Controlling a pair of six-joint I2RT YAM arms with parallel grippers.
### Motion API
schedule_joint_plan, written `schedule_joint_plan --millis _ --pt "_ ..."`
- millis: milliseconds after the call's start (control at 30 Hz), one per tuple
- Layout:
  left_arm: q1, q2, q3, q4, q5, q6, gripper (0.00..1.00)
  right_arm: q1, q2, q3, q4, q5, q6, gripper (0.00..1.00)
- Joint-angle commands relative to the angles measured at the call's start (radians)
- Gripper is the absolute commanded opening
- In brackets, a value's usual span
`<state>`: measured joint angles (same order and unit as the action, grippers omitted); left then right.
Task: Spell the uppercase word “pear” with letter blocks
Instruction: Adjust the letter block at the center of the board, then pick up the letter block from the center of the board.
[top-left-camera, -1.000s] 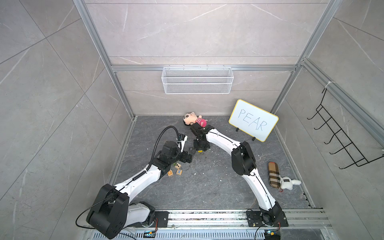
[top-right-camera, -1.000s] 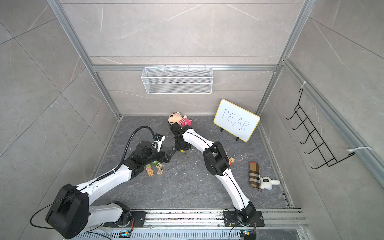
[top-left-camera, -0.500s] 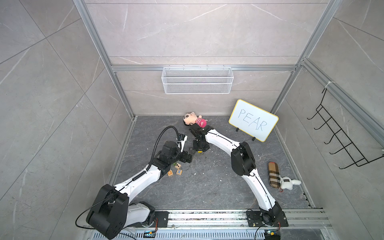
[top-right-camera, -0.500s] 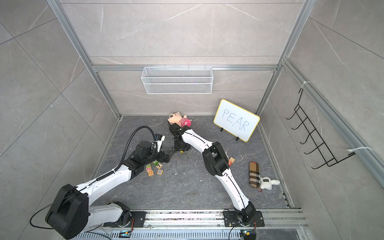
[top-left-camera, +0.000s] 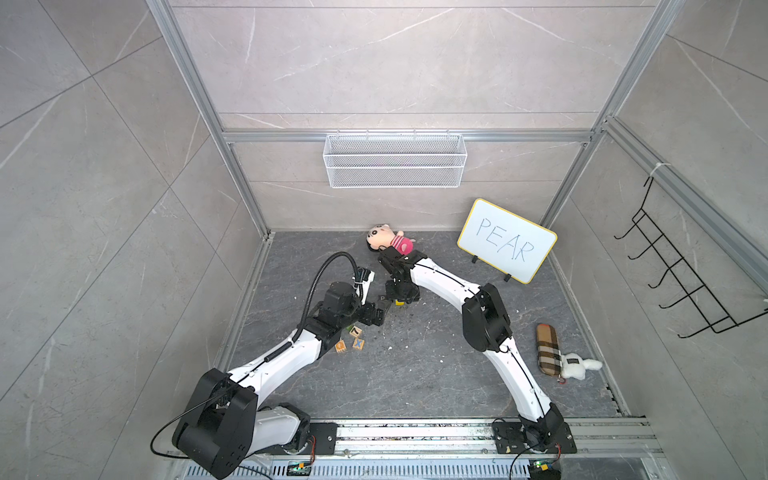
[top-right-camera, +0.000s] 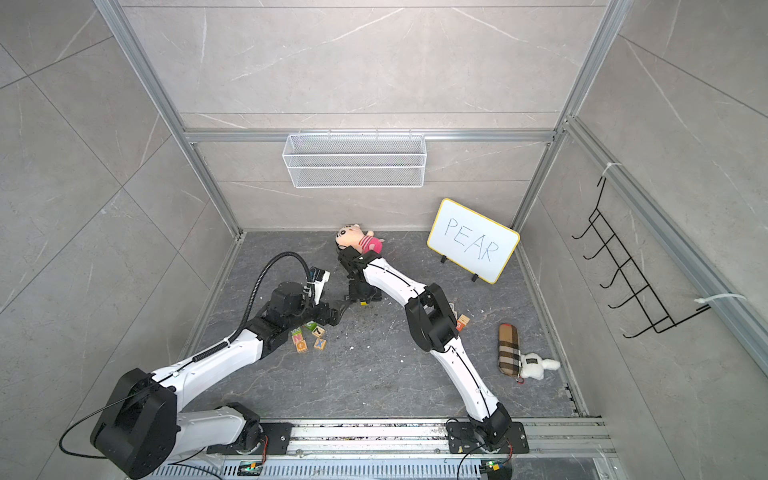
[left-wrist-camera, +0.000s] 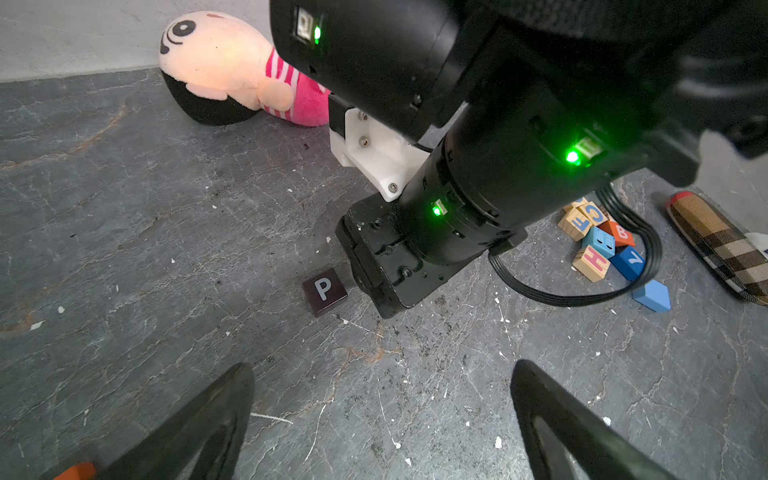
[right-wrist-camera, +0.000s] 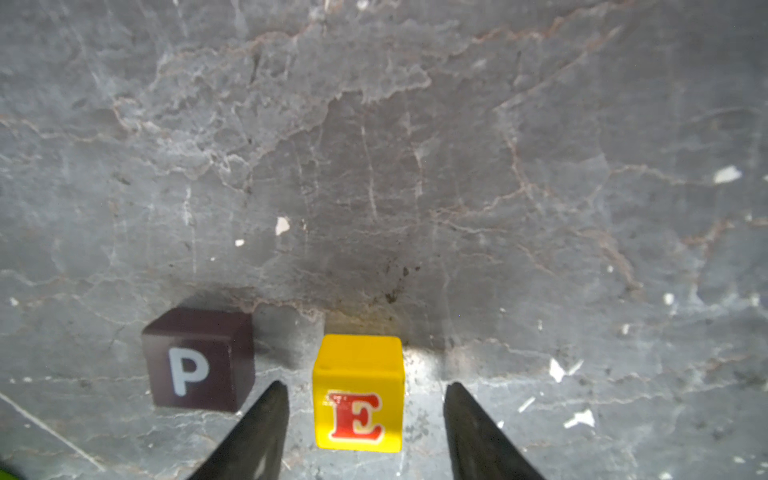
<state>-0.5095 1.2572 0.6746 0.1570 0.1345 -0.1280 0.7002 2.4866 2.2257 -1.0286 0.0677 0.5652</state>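
The black P block (right-wrist-camera: 199, 359) and the yellow E block (right-wrist-camera: 358, 392) stand side by side on the dark floor, a small gap between them. My right gripper (right-wrist-camera: 365, 386) is open and straddles the E block, with floor showing between each finger and the block. In both top views it points down at the E block (top-left-camera: 399, 303) (top-right-camera: 363, 303). My left gripper (left-wrist-camera: 382, 365) is open over bare floor, a short way from the P block (left-wrist-camera: 324, 291). The A and R blocks cannot be made out for certain.
A pile of wooden, blue and orange-red cubes (left-wrist-camera: 598, 241) lies by the right arm's elbow. More cubes (top-left-camera: 353, 336) sit by the left arm. A plush doll (top-left-camera: 388, 241), a PEAR whiteboard (top-left-camera: 507, 241) and a checked pouch (top-left-camera: 548, 349) stand around.
My right gripper has opened and let go of the yellow E block, which now rests beside the P block. The left arm has not moved.
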Motion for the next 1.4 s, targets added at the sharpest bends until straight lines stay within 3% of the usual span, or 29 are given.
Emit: schedule_joint_plan --millis 0,267,567,900,1167,1367 --pt "0.006 -0.033 0.005 0.01 0.005 0.01 0.99 0.008 -0.053 0.02 -0.018 0.017 -0.014 0.66" --pt "0.006 -0.047 0.017 -0.009 0.02 0.005 0.99 0.007 -0.117 -0.023 0.007 0.015 -0.029 0.66" --pt "0.006 -0.066 0.032 -0.023 0.053 0.014 1.0 0.007 -0.284 -0.178 0.093 0.045 -0.068 0.7" --pt "0.006 -0.142 0.073 -0.083 0.06 0.007 1.0 0.007 -0.574 -0.514 0.34 0.062 -0.154 0.93" --pt "0.005 -0.161 0.12 -0.136 0.057 -0.017 1.0 0.026 -0.778 -0.789 0.58 -0.062 -0.296 0.99" --pt "0.006 -0.187 0.156 -0.245 -0.076 -0.054 1.0 0.068 -0.863 -0.949 0.738 -0.123 -0.388 0.99"
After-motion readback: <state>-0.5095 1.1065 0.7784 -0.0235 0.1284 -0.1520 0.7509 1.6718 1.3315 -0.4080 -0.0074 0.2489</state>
